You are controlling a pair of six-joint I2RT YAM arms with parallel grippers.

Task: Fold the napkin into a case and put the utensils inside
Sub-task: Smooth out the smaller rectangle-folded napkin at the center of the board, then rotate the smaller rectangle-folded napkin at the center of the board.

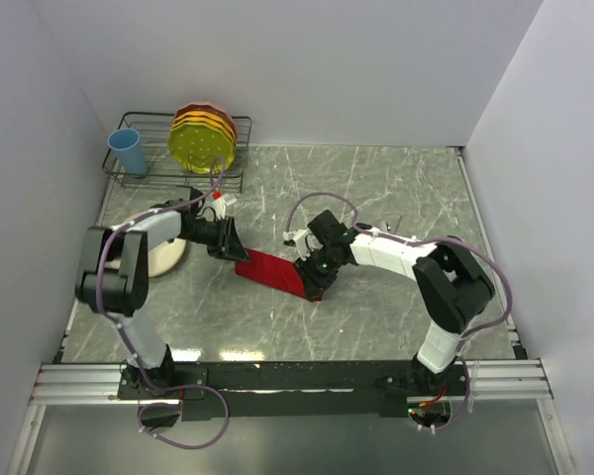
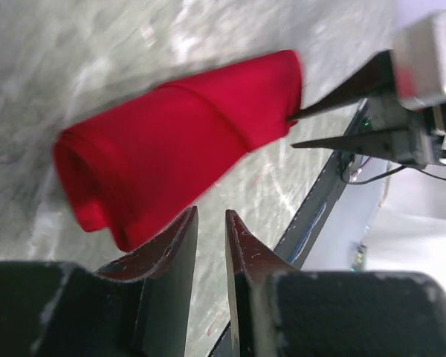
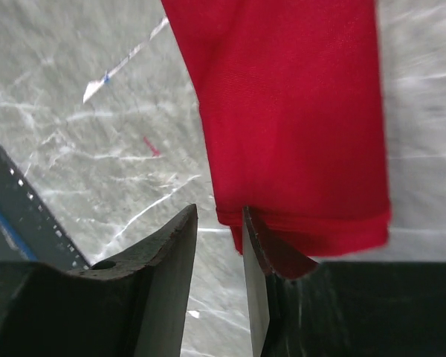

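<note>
The red napkin lies on the marble table, folded into a narrow, tapering strip. My left gripper is at its upper-left end. In the left wrist view the left gripper stands slightly open with nothing between the fingers, and the napkin is just beyond the tips. My right gripper is at the strip's lower-right end. In the right wrist view the right gripper is slightly open and empty, its right fingertip against the hem of the napkin. I cannot make out the utensils.
A cream plate sits at the left, partly under my left arm. At the back left, a wire rack holds yellow and orange plates and a blue cup. White walls enclose the table.
</note>
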